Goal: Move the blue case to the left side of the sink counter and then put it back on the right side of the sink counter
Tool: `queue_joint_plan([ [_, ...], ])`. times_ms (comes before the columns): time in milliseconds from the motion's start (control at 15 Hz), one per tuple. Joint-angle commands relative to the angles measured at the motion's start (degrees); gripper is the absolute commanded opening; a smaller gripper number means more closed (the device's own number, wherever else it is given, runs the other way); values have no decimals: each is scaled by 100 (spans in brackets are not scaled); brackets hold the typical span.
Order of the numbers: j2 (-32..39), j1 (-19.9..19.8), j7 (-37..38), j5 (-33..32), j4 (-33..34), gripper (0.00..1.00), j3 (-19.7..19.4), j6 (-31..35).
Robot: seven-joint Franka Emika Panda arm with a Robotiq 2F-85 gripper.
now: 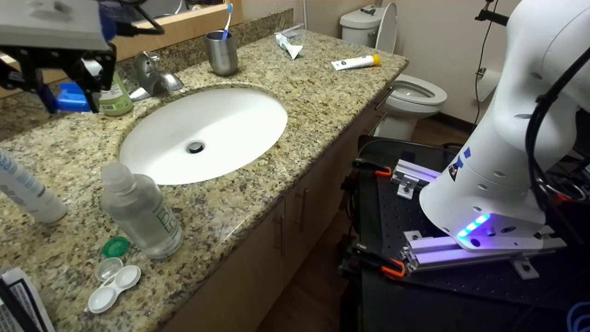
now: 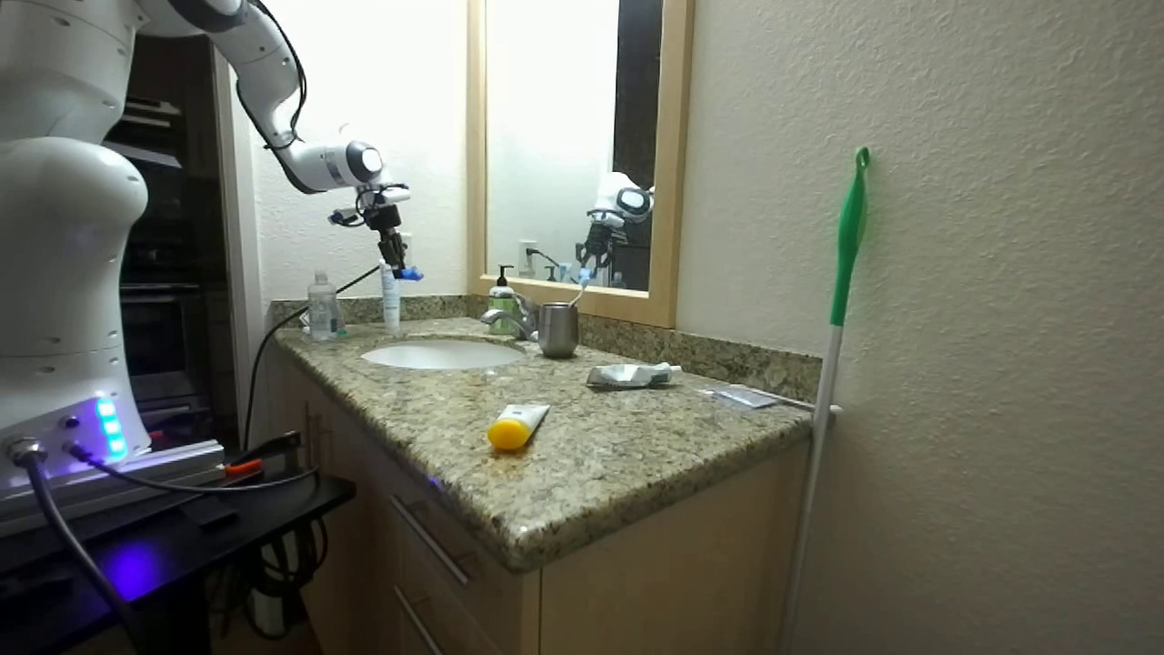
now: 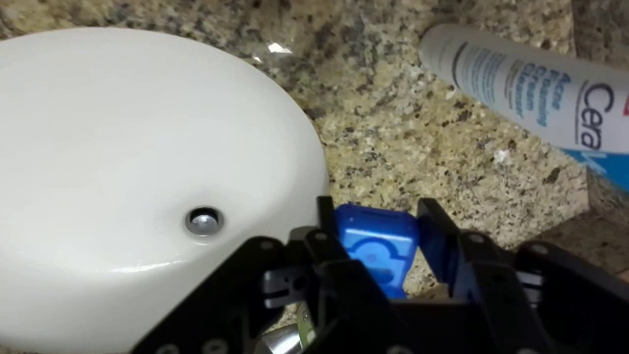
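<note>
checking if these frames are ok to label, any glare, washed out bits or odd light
Wrist view: glare streaks below the drain in the white basin, a shiny band across the blue case, the gripper mostly dark; in an exterior view, the wall behind the arm nearly washed out; in an exterior view, purple tint on the metal rail by the blue light strip.

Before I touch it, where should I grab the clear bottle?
Probably best to hold the clear bottle around its middle, from the front of the sink counter: the bottle stands upright near that edge, and its body is wider than its neck.
</note>
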Motion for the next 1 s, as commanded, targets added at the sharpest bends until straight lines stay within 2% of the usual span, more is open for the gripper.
queue_joint_plan([
  [0, 669, 244, 461, 62, 833, 20, -466, -171],
  [67, 718, 275, 484, 147, 904, 20, -519, -232],
  [133, 451, 288, 267, 129, 544, 45, -519, -40],
  [267, 644, 305, 337, 155, 740, 45, -601, -66],
  [333, 678, 317, 358, 156, 776, 20, -610, -73],
  [467, 935, 322, 367, 280, 1053, 20, -622, -286],
  [933, 1761, 437, 487, 544, 1928, 20, -772, -368],
])
